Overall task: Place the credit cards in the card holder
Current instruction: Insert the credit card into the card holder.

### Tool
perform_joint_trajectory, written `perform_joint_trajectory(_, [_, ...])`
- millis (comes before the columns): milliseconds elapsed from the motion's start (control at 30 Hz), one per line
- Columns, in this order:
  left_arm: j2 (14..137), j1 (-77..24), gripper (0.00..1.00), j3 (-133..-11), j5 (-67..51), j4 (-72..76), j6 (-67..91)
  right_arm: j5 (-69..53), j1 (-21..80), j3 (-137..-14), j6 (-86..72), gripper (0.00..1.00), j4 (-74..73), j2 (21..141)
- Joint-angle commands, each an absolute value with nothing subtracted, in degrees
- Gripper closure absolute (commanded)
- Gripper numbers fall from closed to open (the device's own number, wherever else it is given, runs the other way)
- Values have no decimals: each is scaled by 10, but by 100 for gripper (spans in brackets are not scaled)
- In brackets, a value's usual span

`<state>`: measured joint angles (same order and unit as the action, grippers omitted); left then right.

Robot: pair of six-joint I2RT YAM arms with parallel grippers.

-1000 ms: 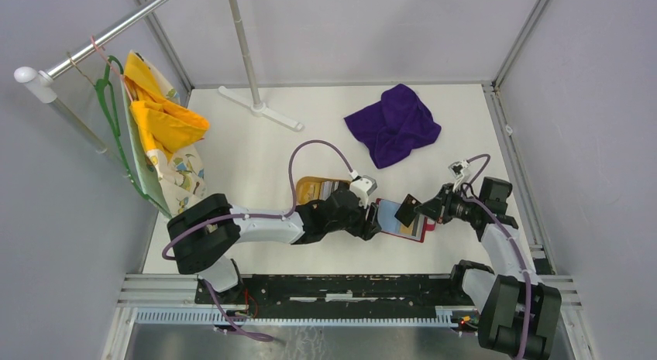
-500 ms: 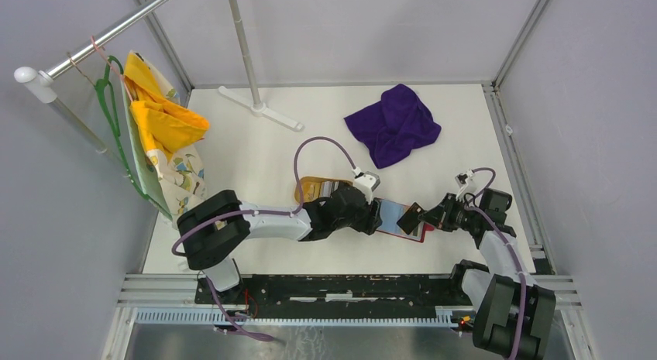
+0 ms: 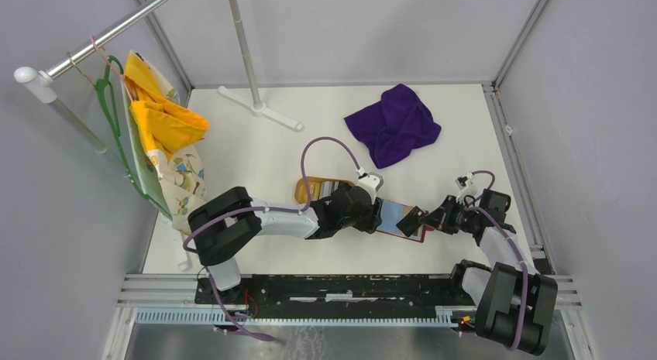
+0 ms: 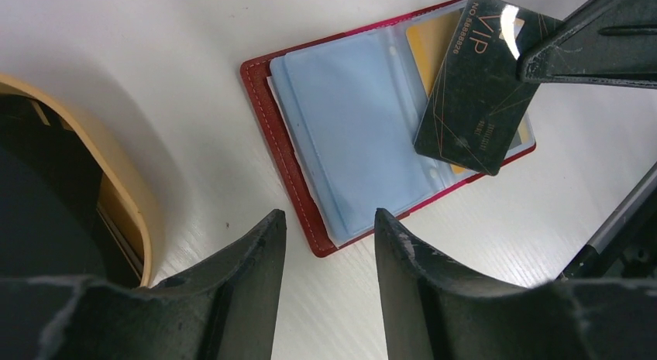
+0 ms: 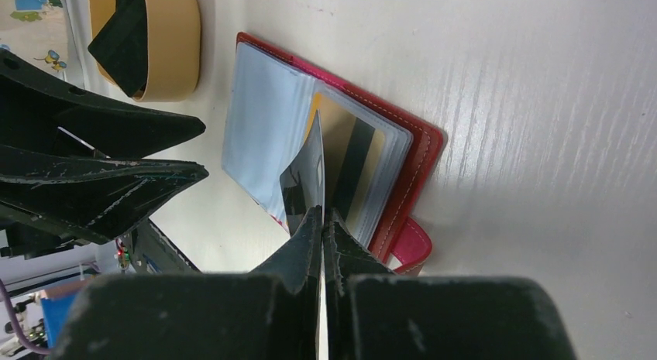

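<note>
Lowered since a second ago, my right end effector is pinching the black plastic card edge-first over the open red leather-like card holder on the counter, my empty left end effector hovering spread nearby, seemingly to steady it.

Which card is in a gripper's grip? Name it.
The black VIP card, pinched edge-on in the right gripper over the open card holder. The gold card sits inside one of the holder's sleeves, ungripped.
</note>
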<state>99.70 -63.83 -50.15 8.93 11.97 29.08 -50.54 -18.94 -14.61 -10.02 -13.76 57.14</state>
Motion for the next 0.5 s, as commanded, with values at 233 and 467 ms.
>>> perform_joint_trajectory(233, [1034, -639, 55, -542, 99, 102, 281, -511, -175, -163, -112, 100, -100, 624])
perform_joint_trajectory(467, [1053, -640, 58, -553, 96, 94, 279, -512, -158, -183, -107, 100, -106, 666])
